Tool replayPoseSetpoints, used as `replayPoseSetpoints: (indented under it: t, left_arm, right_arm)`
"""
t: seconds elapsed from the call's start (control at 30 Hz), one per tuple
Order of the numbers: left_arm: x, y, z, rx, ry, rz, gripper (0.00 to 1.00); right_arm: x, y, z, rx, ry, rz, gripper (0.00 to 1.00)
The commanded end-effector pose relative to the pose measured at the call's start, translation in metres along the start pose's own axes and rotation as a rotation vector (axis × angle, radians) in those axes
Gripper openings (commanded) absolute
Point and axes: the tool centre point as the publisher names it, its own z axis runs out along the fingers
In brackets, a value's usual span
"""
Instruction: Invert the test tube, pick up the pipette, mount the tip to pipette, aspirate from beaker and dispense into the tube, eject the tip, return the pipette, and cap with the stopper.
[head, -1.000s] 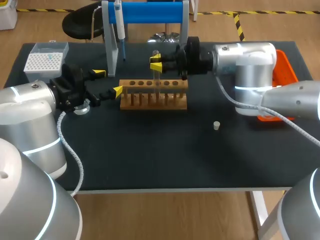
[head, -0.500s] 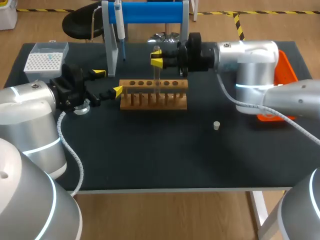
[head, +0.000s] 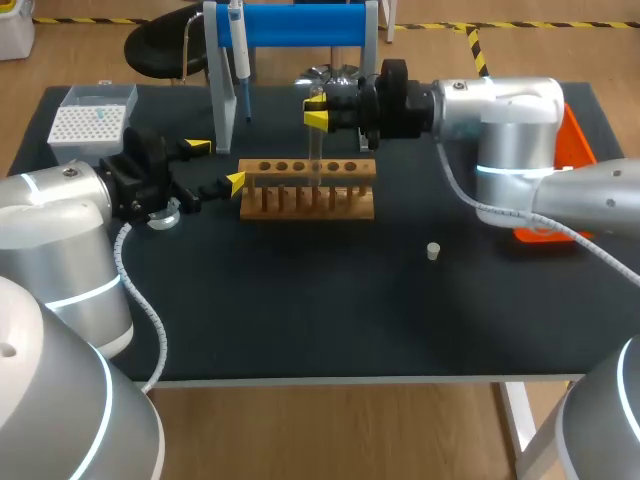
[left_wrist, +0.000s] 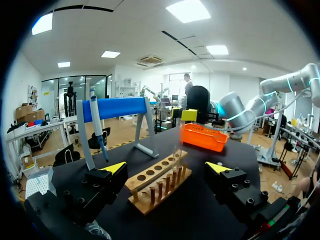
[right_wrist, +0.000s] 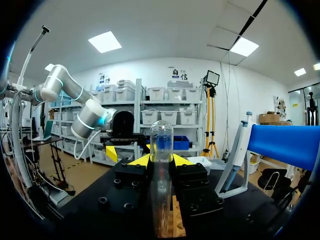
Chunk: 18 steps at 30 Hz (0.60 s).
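Head view barely shows the test tube (head: 315, 150). It is clear glass, a faint upright streak running from the right tool (head: 316, 110) down toward the wooden rack (head: 308, 190). Whether its lower end sits in a middle hole or hangs just above one cannot be told.

The right wrist view settles the grip. The right tool (right_wrist: 161, 161) is drawn narrow on the test tube (right_wrist: 161, 137), with a yellow-tipped finger on either side. The tube's rounded closed end pokes up past the tips, and its lower part is lost between the black finger bodies.

The orange tray (head: 572, 135) is largely covered by the right arm (head: 510, 130), so its contents are hidden. A clear round thing (head: 162, 215) peeks from under the left arm (head: 60, 220), too hidden to name.

The tip box (head: 90, 122) shows a white grid, but the tips are too small to make out.

The left tool (head: 217, 164) stands wide, holding nothing, just beside the rack's left end. In the left wrist view the left tool (left_wrist: 166, 168) has the wooden rack (left_wrist: 150, 187) ahead between its spread fingers.

The pipette (head: 240, 50) hangs on the blue stand (head: 300, 25) behind the rack. The stopper (head: 433, 251) lies alone on the surface (head: 320, 300), well apart from the rack.
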Motion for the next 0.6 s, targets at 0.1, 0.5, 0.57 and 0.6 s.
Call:
replayPoseSetpoints:
  t: [0.1,0.5,0.57,0.6]
  left_arm:
    - [0.001,0.000,0.001,-0.001,-0.003,0.001,1.00]
    - [0.001,0.000,0.001,-0.001,-0.003,0.001,1.00]
    - [0.001,0.000,0.001,-0.001,-0.003,0.001,1.00]
    - [0.001,0.000,0.001,-0.001,-0.003,0.001,1.00]
  right_arm:
    - [0.012,0.007,-0.008,0.008,-0.015,-0.005,0.00]
    - [0.032,0.008,-0.026,0.019,-0.040,-0.007,0.00]
    - [0.036,0.008,-0.028,0.020,-0.042,-0.008,0.00]
    - [0.038,0.008,-0.029,0.021,-0.043,-0.010,0.00]
